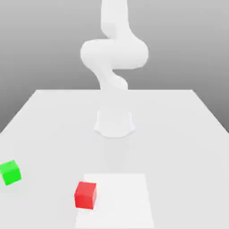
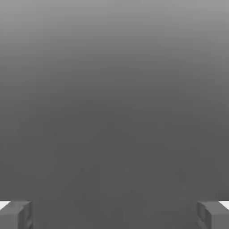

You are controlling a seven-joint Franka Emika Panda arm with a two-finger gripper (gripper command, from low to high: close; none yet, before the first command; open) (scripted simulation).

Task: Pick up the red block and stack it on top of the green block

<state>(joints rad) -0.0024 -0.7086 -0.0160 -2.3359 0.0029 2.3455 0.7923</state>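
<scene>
The red block [image 1: 85,195] is a small matte cube on the table, near the front edge, at the left border of a brighter white square patch. The green block [image 1: 10,172] is a cube of like size, resting further toward the exterior view's left, close to the table's left edge. In the hand view my gripper [image 2: 114,214] is open, its two grey fingertips [image 2: 15,214] standing far apart with only a plain grey backdrop between them. Nothing is held. The white arm [image 1: 114,53] rises from its base [image 1: 114,123] at the table's middle, well behind both blocks.
The white table [image 1: 179,134] stretches wide around the arm's base. A brighter white square patch [image 1: 120,199] lies on it at the front, to the right of the red block.
</scene>
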